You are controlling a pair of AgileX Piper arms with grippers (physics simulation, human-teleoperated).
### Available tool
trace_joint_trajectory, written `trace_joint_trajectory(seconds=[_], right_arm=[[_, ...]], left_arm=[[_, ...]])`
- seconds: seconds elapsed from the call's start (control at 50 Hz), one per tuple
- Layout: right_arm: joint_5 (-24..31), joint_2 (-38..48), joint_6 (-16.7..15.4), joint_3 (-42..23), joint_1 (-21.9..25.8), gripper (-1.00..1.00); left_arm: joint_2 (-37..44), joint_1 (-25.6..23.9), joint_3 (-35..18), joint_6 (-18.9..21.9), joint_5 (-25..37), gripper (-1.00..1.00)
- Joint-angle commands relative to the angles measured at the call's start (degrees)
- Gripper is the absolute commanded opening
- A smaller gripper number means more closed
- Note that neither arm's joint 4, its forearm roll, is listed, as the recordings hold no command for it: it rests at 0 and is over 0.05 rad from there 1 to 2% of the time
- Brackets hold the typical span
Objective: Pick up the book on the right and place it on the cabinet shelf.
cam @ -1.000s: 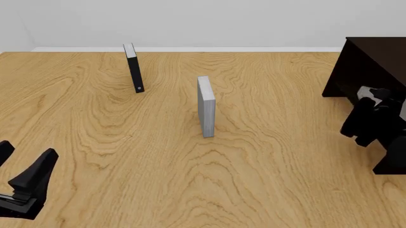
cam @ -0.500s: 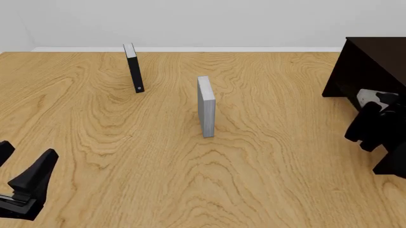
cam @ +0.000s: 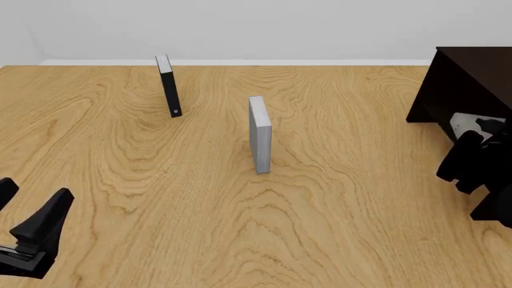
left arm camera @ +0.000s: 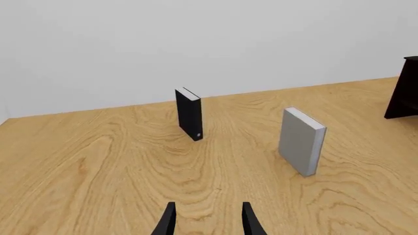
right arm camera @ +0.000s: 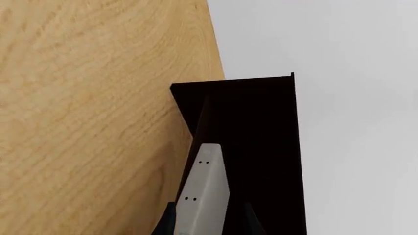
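Observation:
My right gripper [cam: 473, 145] is shut on the light-grey book [cam: 466, 123], of which only a pale corner shows in the front view. In the right wrist view the book [right arm camera: 205, 191] sticks out between my fingers and points into the very dark cabinet [right arm camera: 261, 147]. The cabinet [cam: 468, 75] stands at the table's far right edge. I cannot tell whether the book rests on the shelf. My left gripper [cam: 32, 231] is open and empty at the near left; it also shows in the left wrist view [left arm camera: 207, 223].
A narrower, taller grey book [cam: 259, 135] stands upright mid-table, also seen in the left wrist view [left arm camera: 302, 141]. A thin black book [cam: 169, 86] stands upright at the far left, also in the left wrist view [left arm camera: 189, 113]. A white wall runs behind the table.
My right gripper has moved a little to the right, carrying the book closer into the cabinet. The left arm and the two standing books have not moved.

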Motion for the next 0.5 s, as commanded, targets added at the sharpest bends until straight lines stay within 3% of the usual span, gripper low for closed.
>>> trace_joint_trajectory(seconds=[0.02,0.5], right_arm=[[0.16,-0.96,0.22,1.66,-3.06,1.0],[2.24,-1.68,-0.42,-0.18,4.06,1.0]], left_arm=[[0.17,-0.11,0.01,-0.03,-0.15,1.0],[0.16,-0.18,-0.01,0.21,-0.2,1.0]])
